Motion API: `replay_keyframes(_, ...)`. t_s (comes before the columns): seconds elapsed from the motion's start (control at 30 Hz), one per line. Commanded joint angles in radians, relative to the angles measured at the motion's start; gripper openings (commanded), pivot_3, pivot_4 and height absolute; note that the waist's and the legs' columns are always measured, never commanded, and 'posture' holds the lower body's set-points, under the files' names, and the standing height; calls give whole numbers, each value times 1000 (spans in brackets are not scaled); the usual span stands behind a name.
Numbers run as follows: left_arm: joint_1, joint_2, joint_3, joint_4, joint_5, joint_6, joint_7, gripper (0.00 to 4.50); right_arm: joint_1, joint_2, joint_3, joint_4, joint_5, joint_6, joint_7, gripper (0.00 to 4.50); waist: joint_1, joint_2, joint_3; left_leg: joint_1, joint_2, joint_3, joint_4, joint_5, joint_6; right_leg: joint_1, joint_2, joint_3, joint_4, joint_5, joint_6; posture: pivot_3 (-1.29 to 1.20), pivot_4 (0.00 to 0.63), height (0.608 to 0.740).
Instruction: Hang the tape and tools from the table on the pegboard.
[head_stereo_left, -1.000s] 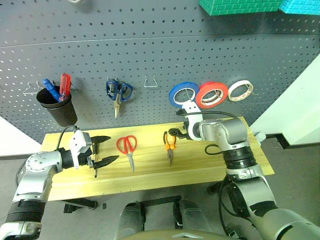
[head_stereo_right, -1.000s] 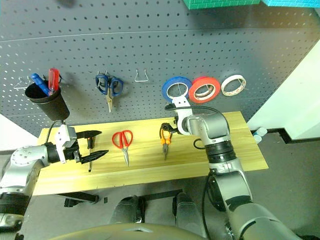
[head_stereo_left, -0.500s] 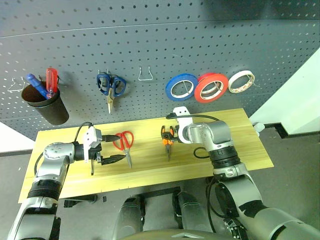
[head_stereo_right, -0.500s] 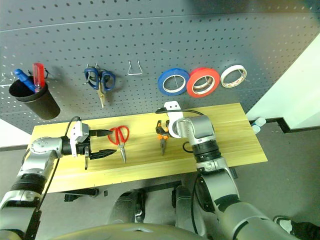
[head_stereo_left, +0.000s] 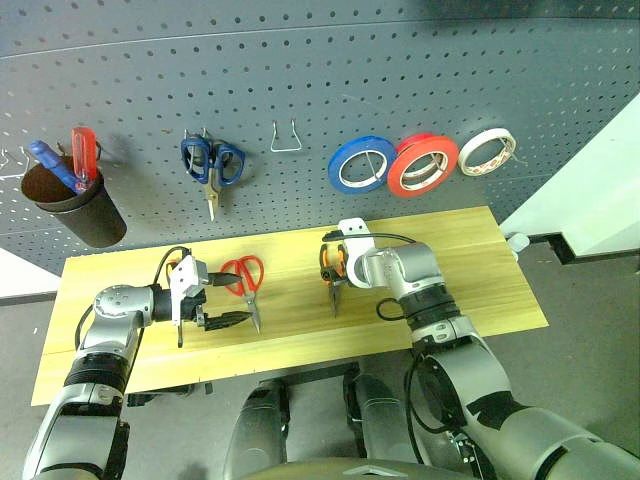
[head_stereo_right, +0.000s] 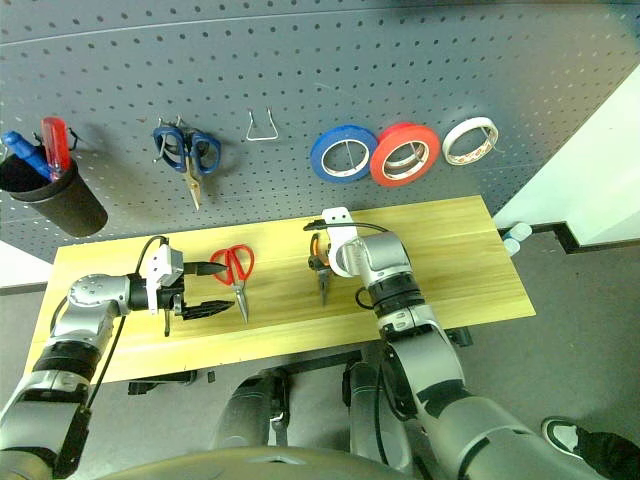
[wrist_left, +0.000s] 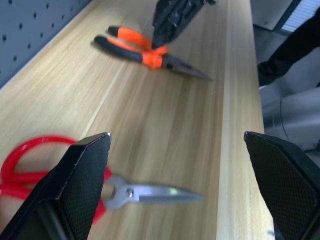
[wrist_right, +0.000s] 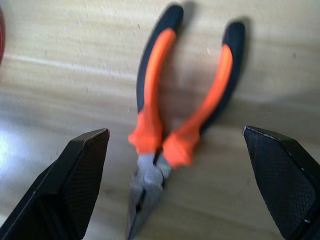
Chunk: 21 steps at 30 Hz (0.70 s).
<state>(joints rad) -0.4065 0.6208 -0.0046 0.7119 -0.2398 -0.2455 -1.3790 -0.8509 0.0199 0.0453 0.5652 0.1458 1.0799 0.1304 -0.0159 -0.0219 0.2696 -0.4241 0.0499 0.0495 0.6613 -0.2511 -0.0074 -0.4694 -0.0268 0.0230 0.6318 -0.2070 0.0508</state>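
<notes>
Small orange-and-black-handled steel pliers (wrist_right: 172, 120): rigid, likely weighty, rubber grips non-slip; best taken at handles. Right end effector (wrist_right: 175, 200) spread apart above, empty.

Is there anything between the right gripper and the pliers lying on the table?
Nothing visible. The right gripper hangs with open jaws straight over the pliers, which lie alone on bare table wood; the red scissors sit well off to the side.

On hooks hang blue-handled scissors (head_stereo_left: 210, 165), an empty wire hook (head_stereo_left: 287, 138), a blue tape roll (head_stereo_left: 362, 164) and a cream-white roll (head_stereo_left: 487, 151), while near the left edge a black cup (head_stereo_left: 75, 205) holds what look like red and blue screwdrivers (head_stereo_left: 70, 160).
</notes>
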Motion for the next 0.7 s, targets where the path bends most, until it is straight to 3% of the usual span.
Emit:
replay_keyframes(0.03,-20,7,19,-6,-10,5,-5,4500,-32,37,7,31,-5,-32,2,4480,2,0,3,-1,0,0,0,0,0,-1,0,-1,0,0,0,105,330,740)
replay_keyframes(0.7,-55,22,21,30,15,-32,8,4500,-103,66,-69,216,-47,-189,-140,4480,2,2,5,-4,0,-1,-1,0,0,-3,-1,-1,-1,0,0,110,317,740)
